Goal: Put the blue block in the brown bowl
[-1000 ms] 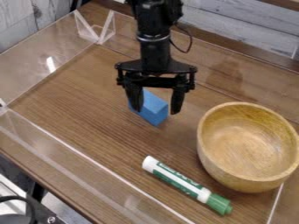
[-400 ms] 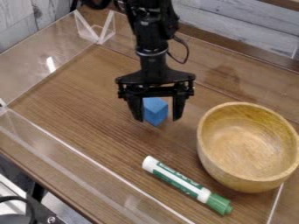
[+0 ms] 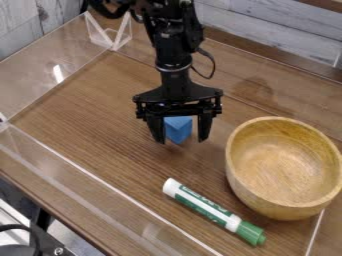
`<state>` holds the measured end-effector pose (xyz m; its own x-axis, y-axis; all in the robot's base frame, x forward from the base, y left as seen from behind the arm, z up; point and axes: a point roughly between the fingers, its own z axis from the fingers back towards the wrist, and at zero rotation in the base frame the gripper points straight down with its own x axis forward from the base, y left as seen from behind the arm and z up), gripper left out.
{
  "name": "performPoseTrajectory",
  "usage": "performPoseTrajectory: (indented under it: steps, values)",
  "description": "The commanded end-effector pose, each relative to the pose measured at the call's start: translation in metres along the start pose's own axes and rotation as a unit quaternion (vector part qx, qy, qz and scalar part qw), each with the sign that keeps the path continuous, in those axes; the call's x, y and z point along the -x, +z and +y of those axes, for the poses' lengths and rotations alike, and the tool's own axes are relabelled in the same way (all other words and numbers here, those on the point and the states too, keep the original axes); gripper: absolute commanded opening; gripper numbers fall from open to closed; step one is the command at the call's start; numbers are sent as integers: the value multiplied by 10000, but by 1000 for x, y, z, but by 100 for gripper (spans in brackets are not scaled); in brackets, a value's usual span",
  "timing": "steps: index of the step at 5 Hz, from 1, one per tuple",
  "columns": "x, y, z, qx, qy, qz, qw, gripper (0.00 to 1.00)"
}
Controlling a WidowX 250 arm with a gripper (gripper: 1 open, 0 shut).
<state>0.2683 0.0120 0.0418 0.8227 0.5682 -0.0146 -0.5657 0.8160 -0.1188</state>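
Observation:
The blue block (image 3: 178, 129) rests on the wooden table, a small bright-blue piece left of the brown bowl (image 3: 283, 166). My gripper (image 3: 178, 129) points straight down over it and is open, one black finger (image 3: 152, 123) on its left and the other on its right. Whether the fingers touch the block's sides I cannot tell. The bowl is large, round and light wood, with nothing inside.
A white-and-green marker (image 3: 213, 211) lies near the front edge, below the bowl. Clear acrylic walls (image 3: 40, 70) ring the table, with a clear stand (image 3: 110, 35) at the back left.
My gripper has sunk lower around the blue block and rolled slightly. Its fingers now straddle the block. The block, bowl and marker have not moved.

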Motion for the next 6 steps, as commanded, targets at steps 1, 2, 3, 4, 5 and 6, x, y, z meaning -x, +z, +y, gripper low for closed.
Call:
performPoseTrajectory:
  steps: [1,2,3,4,5,6]
  values:
    - [-6,4,-2,99,75,-155,9998,100]
    - [-7,3,-1,103,92,-181,9997,100]
    - [-9,3,-1,100,84,-207,9997,100]
    - [-10,3,0,96,81,-234,9996,100]
    - [-12,2,0,96,91,-257,9996,100]
    - [-13,3,0,99,83,-283,9995,100]
